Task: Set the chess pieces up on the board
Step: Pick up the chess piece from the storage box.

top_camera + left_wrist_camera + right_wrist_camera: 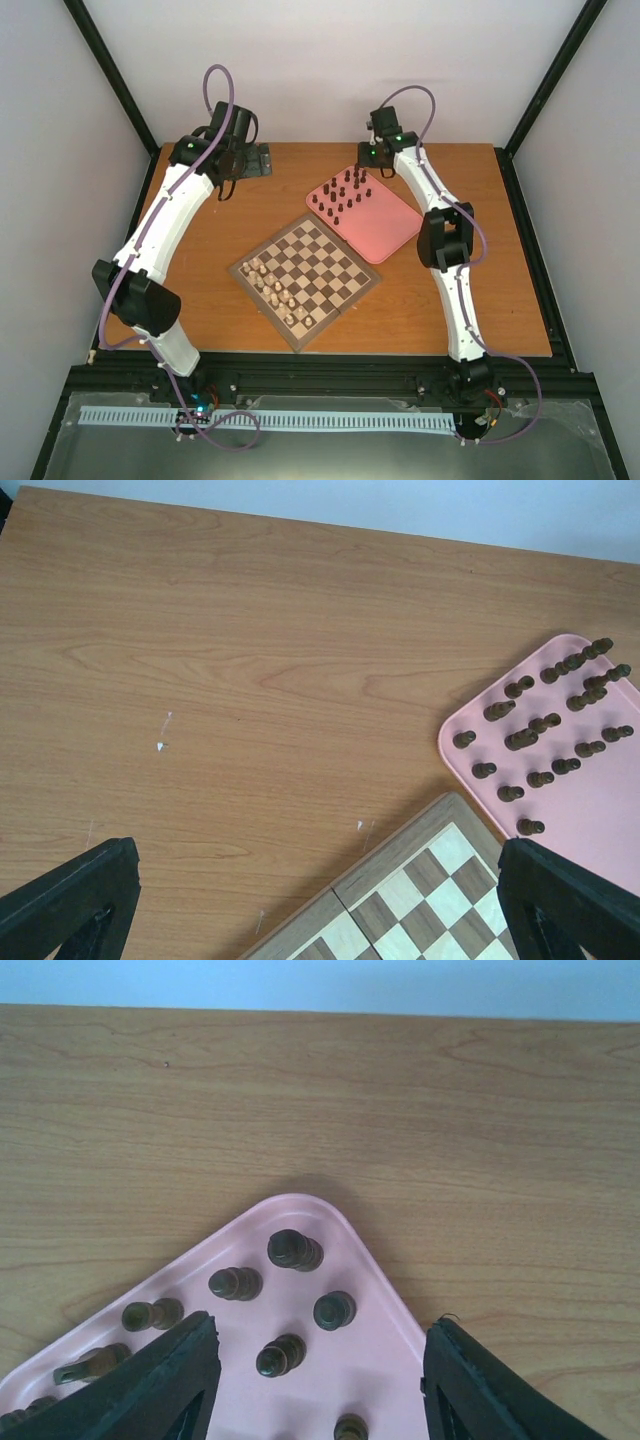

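Right now the chess pieces (345, 195), the dark brown ones, all stand upright on a pink tray (388, 238). The tray lies right of the table's (450, 310) middle and toward its far edge. The pieces are in loose rows on the far-left half of the tray, and the half nearer the right edge is bare pink.

The board (330, 262) lies at the middle of the table, turned so one corner points at the near edge. Its far-right side runs just beside the tray; I cannot tell whether the two touch. Pale chessmen (275, 290) stand in two rows along the board's near-left side.

The right pincer (320, 1325) hangs over the tray's far corner, the one closest to the table's far edge. Its fingers (175, 1380) are about half open, one on each side of a small cluster of dark pieces near that rounded corner. They touch none of them, as far as the wrist view shows, and nothing is held.

The left pincer (318, 850) is up over bare wood toward the table's far-left corner, well apart from both the board and the tray. Its fingers are spread wide and carry nothing. Its wrist view shows one corner of the board and the tray with its pieces off to the right.
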Robot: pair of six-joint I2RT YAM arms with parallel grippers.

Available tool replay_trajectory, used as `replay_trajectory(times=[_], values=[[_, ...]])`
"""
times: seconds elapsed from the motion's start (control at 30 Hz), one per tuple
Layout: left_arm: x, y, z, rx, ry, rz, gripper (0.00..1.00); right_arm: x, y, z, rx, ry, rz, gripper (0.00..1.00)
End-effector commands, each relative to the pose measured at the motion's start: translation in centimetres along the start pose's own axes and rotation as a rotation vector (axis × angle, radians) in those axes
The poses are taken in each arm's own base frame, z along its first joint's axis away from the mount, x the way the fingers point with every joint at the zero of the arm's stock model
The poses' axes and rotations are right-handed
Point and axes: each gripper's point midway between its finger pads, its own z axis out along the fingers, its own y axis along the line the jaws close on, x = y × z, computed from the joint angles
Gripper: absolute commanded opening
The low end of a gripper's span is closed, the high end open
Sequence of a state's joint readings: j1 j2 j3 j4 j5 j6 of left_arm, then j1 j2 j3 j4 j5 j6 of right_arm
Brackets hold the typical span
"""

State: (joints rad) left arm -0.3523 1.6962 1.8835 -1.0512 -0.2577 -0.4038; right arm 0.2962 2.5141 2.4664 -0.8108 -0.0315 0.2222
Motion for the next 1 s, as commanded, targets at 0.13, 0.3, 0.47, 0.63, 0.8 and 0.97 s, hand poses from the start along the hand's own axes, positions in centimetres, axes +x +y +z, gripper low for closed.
replay_trajectory(times=[0.13,0.3,0.47,0.63,0.8,0.97], values=[[-0.1,0.1,0.2,-0.003,0.006,0.010,1.00,0.3,-0.8,2.3,0.019,-0.012,0.013,0.54],[0.1,0.0,0.7,-0.004,0.016,0.011,1.00,0.6,-1.1,3.2,0.031,-0.011,0.010,0.51],[0.3,-0.2,1.1,-0.002,0.027,0.011,1.00,1.2,-1.3,3.9,0.033,0.002,0.011,0.50],[0.5,-0.3,1.4,-0.002,0.039,0.005,1.00,1.3,-1.3,4.4,0.037,0.002,0.007,0.48],[0.6,-0.2,1.6,-0.009,0.042,0.009,1.00,1.4,-1.3,5.0,0.031,-0.001,0.011,0.45],[0.5,-0.1,1.5,-0.016,0.038,0.017,1.00,1.6,-1.4,5.5,0.036,0.000,0.015,0.40]])
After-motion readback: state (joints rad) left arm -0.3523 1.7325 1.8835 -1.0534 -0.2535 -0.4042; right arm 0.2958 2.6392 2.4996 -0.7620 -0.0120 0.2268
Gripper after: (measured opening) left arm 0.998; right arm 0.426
